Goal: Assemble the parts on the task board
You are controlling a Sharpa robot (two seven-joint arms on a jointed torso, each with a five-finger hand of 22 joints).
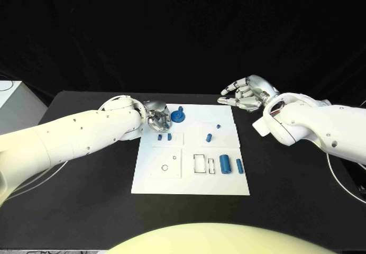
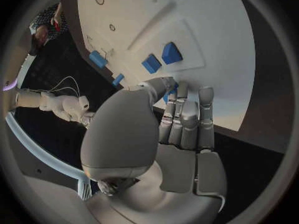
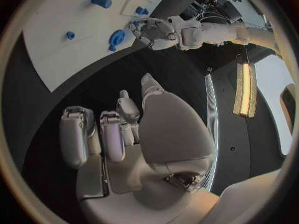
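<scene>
Near edge of the task board (image 1: pixel 191 182): a large blue cylinder (image 1: pixel 224 163) and a thin blue rod (image 1: pixel 238 166) lie side by side, long axes running near-to-far, next to the empty rectangular slots (image 1: pixel 200 163). Mid-board: two small blue blocks (image 1: pixel 164 137), a short peg (image 1: pixel 208 138), a tiny peg (image 1: pixel 218 127). Far end: the blue gear (image 1: pixel 177 116), just beside my left robot hand (image 1: pixel 156 120), on its right.

Left robot hand sits over the board's far-left corner, fingers curled down close to the gear. Can't tell whether it actually has hold of anything. Right robot hand (image 1: pixel 248 94) hangs off the board's far-right corner over bare worktop (image 1: pixel 297 180), fingers loosely curled, empty.

My read: the gear is the left hand's job, far nearer than the right.
</scene>
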